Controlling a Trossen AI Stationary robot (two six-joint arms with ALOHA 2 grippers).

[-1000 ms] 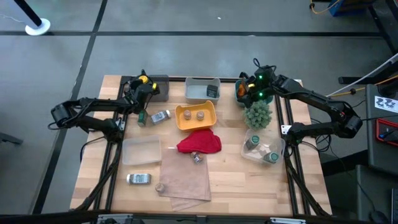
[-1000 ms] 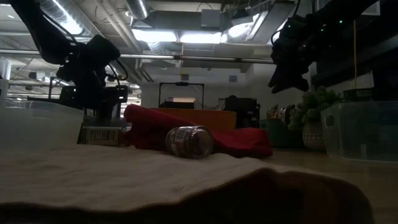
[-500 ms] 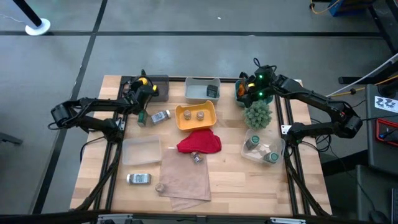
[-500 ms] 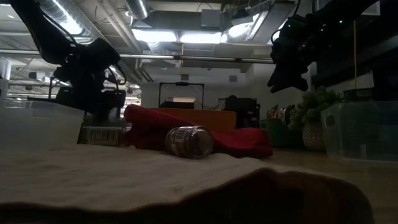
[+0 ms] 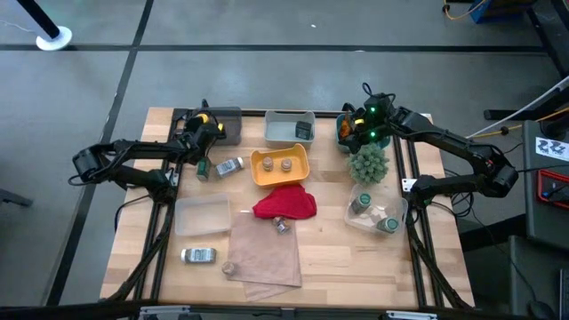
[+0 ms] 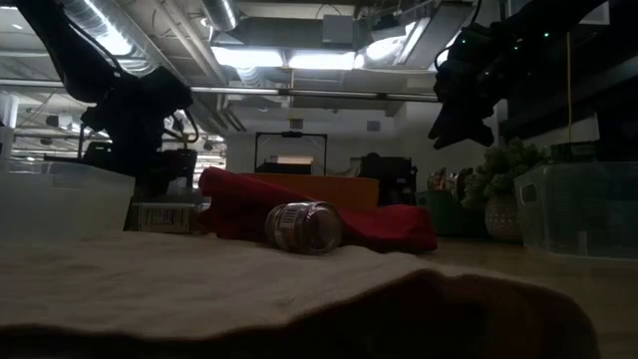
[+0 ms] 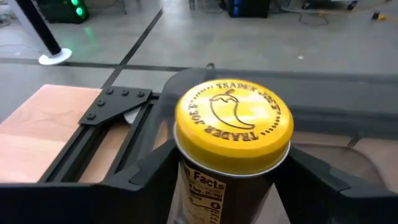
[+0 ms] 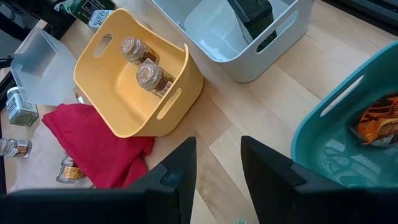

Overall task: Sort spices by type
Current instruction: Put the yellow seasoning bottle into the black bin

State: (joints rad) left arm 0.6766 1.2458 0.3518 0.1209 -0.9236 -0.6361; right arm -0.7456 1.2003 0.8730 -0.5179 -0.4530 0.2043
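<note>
I hold the yellow-capped brown glass spice bottle upright, left gripper clamped on it, upper left of the overhead frame.
It hangs over the dark grey bin, probably its destination; right gripper, fingers apart, waits over the teal basket.

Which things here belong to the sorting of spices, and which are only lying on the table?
Part of the job:
yellow-capped bottle, held in the left tool
two pots in the yellow bin
silver-capped jar

Only lying about:
foil sachet in the teal bin
red cloth
green plant
tan cloth
</note>
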